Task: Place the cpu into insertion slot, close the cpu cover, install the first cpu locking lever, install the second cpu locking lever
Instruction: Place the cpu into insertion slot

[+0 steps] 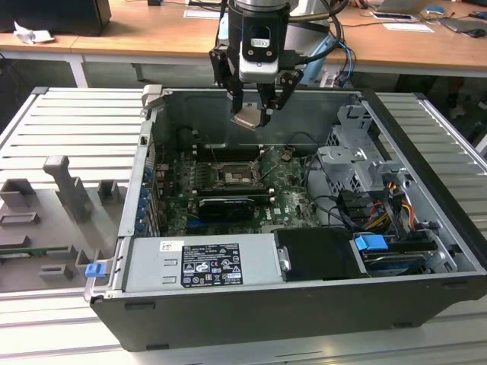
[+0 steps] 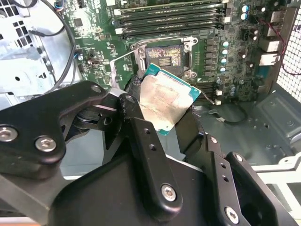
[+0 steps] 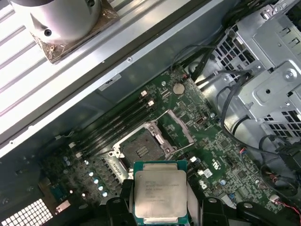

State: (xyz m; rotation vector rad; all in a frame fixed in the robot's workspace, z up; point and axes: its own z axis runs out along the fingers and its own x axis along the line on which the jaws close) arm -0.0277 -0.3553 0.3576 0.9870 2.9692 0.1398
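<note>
Silver-topped cpu (image 3: 160,193) held tilted above socket (image 3: 139,149); cpu cover (image 3: 183,128) open

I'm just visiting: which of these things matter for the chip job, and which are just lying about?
In the job: tool, cpu it grips, insertion slot, cpu cover.
Lying about: power supply, drive cage, memory slots.

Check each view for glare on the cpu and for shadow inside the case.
Second wrist view: glare washes the cpu top pale; the metal cage blows out white. First wrist view: the cpu is evenly lit. Exterior view: the motherboard lies shaded inside the case.
</note>
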